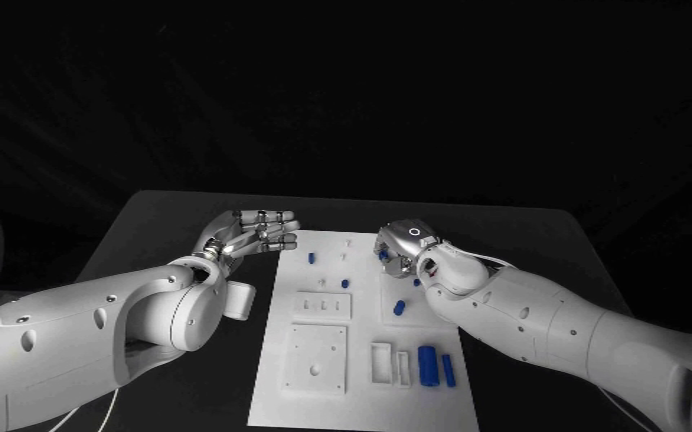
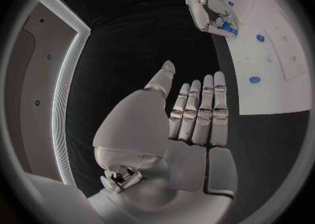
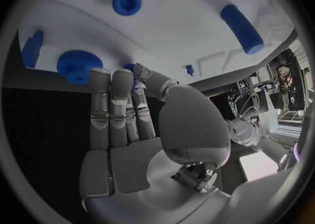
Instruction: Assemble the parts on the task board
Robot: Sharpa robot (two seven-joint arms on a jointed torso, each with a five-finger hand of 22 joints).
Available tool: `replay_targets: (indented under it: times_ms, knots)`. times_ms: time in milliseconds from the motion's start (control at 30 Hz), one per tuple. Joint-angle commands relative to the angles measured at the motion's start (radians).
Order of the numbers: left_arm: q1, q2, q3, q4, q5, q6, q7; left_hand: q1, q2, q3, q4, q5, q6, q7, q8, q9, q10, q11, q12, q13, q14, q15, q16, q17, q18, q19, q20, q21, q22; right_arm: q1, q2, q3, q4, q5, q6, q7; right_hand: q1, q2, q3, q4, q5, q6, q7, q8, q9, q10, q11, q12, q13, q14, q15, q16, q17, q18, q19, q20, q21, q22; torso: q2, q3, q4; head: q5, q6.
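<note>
Over the task board (image 1: pixel 325 352), the right hand (image 1: pixel 402 248) pinches a small blue part (image 3: pixel 134 69); off its left edge, the left hand (image 1: pixel 254 233) hovers flat, fingers together, holding nothing.

The head view looks down from above the table (image 1: pixel 173 214), taking in the whole board (image 1: pixel 361 372) and both arms. The left wrist view looks past the left hand (image 2: pixel 190 124) along the board's edge. The right wrist view sits close over the board (image 3: pixel 184 29). All three share the board.
</note>
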Motion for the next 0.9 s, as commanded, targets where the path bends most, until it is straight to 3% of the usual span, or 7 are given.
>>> replay_targets:
  times_ms: [33, 467, 900]
  knots:
    - [0.002, 0.003, 0.001, 0.001, 0.0, 0.007, 0.004, 0.0, 0.006, 0.001, -0.003, 0.006, 0.001, 0.001, 0.003, 0.002, 0.0, 0.004, 0.004, 0.001, -0.007, -0.002, 0.0, 0.0, -0.009, -0.007, 0.0, 0.005, -0.001, 0.0, 0.003, 0.001, 0.015, -0.01, -0.066, -0.024, 0.004, 0.007, -0.001, -0.006, 0.002, 0.009, -0.002, 0.002, -0.001, 0.031, -0.024, 0.002, 0.004, -0.001, -0.009, -0.006, 0.005, -0.01, -0.002, -0.008, 0.0, 0.013, 0.002, -0.0007, 0.0002, 0.001, 0.005]
    - [0.002, 0.01, 0.001, -0.005, 0.001, 0.008, 0.001, 0.002, 0.003, 0.003, -0.007, 0.006, -0.005, 0.001, 0.003, 0.001, -0.005, 0.004, 0.004, 0.001, -0.009, -0.002, 0.0, -0.001, -0.009, -0.008, 0.0, 0.006, -0.001, 0.009, 0.047, 0.015, 0.017, -0.023, -0.105, -0.076, 0.005, 0.003, 0.001, -0.006, 0.002, 0.015, -0.004, 0.002, -0.001, 0.036, -0.026, 0.002, 0.004, 0.0, -0.011, -0.014, 0.014, -0.012, 0.004, -0.01, -0.018, 0.042, 0.006, -0.0032, 0.0036, 0.006, 0.019]
    - [0.002, 0.027, 0.001, -0.017, 0.001, 0.015, -0.004, 0.002, 0.001, 0.004, -0.007, 0.006, -0.007, 0.001, 0.003, 0.001, -0.008, 0.005, 0.004, 0.001, -0.011, -0.002, 0.0, -0.001, -0.008, -0.009, 0.001, 0.006, -0.001, 0.024, 0.121, 0.022, -0.05, -0.018, -0.117, -0.089, 0.004, 0.001, 0.006, -0.004, 0.002, 0.014, -0.003, 0.002, -0.001, 0.034, -0.025, 0.002, 0.003, 0.002, -0.011, -0.023, 0.021, -0.012, 0.018, -0.01, -0.06, 0.08, 0.008, -0.0078, 0.0057, 0.006, 0.021]
